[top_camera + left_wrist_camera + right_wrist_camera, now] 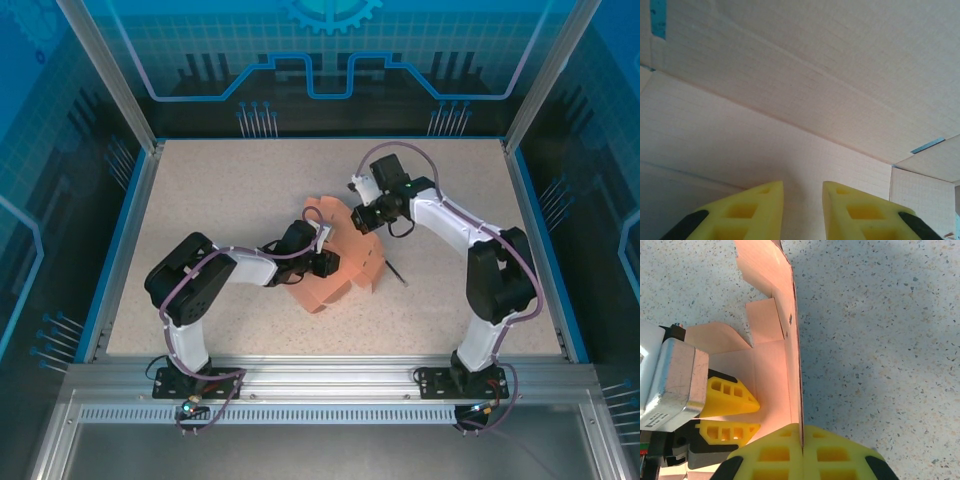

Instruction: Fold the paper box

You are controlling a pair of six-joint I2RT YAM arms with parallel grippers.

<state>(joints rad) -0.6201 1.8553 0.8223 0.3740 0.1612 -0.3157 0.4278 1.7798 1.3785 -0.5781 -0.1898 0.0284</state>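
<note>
The salmon-pink, partly folded thin-cardboard paper box (345, 275) is seen at the centre of the speckled beige table (220, 200). One upright panel is pinched by the closed yellow-fingered right gripper (801, 440), at the box's 1 o'clock. At 9 o'clock the left gripper (803, 200) is held slightly parted, with nothing seen between its fingers.

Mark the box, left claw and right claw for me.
box (352, 255), top view, bare panel between the two claws.
left claw (802, 194), left wrist view, gap between its yellow fingertips.
right claw (801, 431), right wrist view, where its fingertips pinch the box's upright panel.
</note>
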